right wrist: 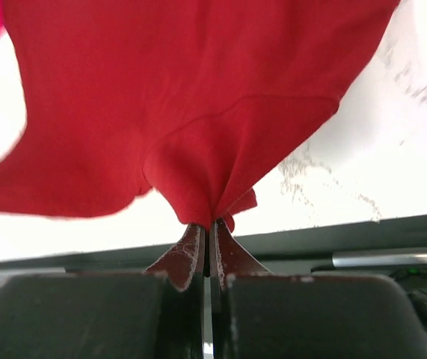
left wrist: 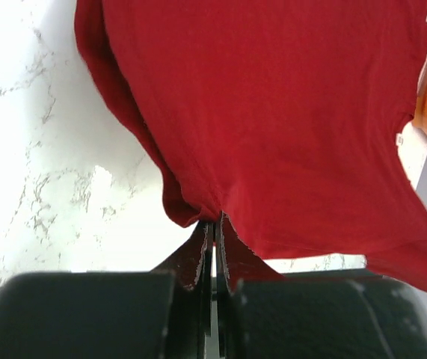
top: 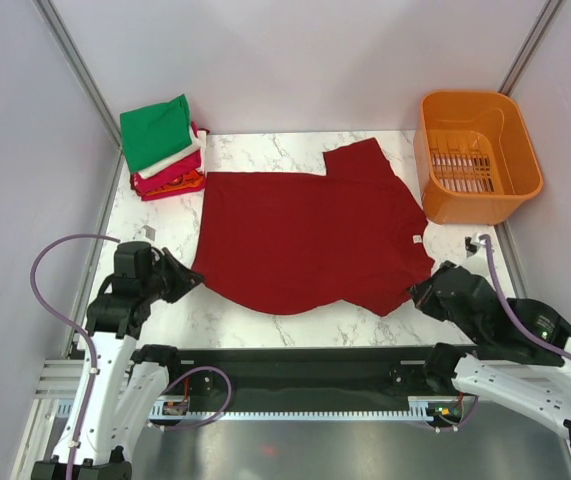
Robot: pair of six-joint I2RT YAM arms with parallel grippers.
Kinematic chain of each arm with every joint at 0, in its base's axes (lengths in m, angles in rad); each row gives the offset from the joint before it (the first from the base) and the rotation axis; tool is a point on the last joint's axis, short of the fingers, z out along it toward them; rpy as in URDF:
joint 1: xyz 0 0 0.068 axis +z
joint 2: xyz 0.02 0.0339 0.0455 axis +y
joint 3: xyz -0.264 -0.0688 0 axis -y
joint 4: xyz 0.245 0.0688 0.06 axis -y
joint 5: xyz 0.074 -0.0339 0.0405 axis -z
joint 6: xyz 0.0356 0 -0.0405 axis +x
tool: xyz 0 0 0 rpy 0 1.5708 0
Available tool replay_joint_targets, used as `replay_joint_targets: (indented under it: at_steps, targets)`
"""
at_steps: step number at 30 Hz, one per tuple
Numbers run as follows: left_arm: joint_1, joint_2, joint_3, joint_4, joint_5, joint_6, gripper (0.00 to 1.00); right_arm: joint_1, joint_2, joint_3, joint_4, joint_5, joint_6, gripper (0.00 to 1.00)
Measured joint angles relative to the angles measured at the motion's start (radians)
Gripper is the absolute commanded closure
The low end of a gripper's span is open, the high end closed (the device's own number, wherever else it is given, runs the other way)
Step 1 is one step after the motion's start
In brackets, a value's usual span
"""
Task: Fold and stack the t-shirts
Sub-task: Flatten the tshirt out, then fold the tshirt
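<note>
Left gripper [left wrist: 213, 224]: closed tight on a small pinch of the dark red t-shirt [top: 310, 240] at its near-left edge; very little cloth between the fingertips.
Right gripper [right wrist: 207, 224]: likewise clamped shut, on a gathered fold at the near-right corner, beside what looks like a sleeve seam.
Grip risk: thin bites on both sides; liable to slip out on a quick lift or an outward pull, dropping one corner and skewing the fold.
Layer risk: cannot tell from either wrist view whether one layer or both are caught; with only the top layer, danger of peeling front from back and ballooning instead of folding.
Shirt position: spread across the middle of the marble table [top: 155, 215], lying sideways, near edge curved and a little rumpled between the two grippers, one sleeve poking toward the far side.
Fold risk: unequal travel of the two arms likely to twist the cloth; too long a carry apt to overshoot the far edge; loose far sleeve prone to sticking out of the finished rectangle.
Stack [top: 163, 150]: folded shirts at the far-left corner, green shirt [top: 153, 128] on top, then white, pink-red and orange, layers slightly askew, just beside the red shirt's far-left corner.
Stack risk: easily nudged by dragged cloth or a wide left-arm sweep.
Orange basket [top: 475, 208]: far right, near the far sleeve but apart; possible snag on a broad right-arm swing.
</note>
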Motion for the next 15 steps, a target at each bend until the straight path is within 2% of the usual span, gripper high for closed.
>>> replay_joint_targets:
  at_steps: [4,8,15]
  targets:
    - [0.000,-0.012,0.003,-0.040,0.000,0.000,0.98,0.000,0.012,0.045,-0.032,0.061,0.005,1.00]
    - [0.000,0.002,0.017,-0.068,-0.005,0.000,0.98,0.000,0.105,0.055,-0.040,0.094,-0.027,1.00]
    - [-0.001,0.175,0.128,-0.043,-0.031,0.006,0.98,0.000,0.312,0.249,-0.030,0.241,-0.138,1.00]
